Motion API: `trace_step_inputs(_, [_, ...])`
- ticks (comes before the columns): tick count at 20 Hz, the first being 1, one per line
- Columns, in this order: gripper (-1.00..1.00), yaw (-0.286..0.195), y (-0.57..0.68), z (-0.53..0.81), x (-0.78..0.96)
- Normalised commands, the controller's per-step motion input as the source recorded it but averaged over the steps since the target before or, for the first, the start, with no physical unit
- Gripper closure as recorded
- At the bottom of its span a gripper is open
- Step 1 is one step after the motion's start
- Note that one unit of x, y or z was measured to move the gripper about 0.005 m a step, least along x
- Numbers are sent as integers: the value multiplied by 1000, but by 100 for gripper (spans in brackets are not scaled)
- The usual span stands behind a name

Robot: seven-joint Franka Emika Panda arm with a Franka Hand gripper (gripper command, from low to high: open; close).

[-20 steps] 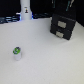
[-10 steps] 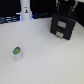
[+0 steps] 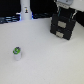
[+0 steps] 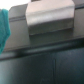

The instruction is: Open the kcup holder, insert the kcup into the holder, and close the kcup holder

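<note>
exterior view: raised, looking down and across the white bench, at a distance; kcup holder toward the far side, at the exterior view's right. wrist view: very near, blurred, filled by the kcup holder's black surfaces. shared: the kcup holder and the gripper.

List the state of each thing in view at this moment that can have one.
Small white kcup with round green top: upright on the white table, untouched, apart from the holder.
Black boxy kcup holder: appears closed, no tray visibly slid out.
Gripper: above the holder; open or shut cannot be told.
</note>
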Motion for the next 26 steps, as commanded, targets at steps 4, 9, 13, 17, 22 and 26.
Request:
trace_step_inputs(4, [-100, -11, 206, -438, -119])
trace_step_inputs(9, [-100, -6, 91, -445, -268])
trace_step_inputs(13, [-100, -4, 23, -419, -337])
trace_step_inputs(17, [100, 0, -2, -141, -194])
trace_step_inputs(22, [100, -9, -15, -8, -2])
trace_step_inputs(26, [100, -7, -9, -5, -1])
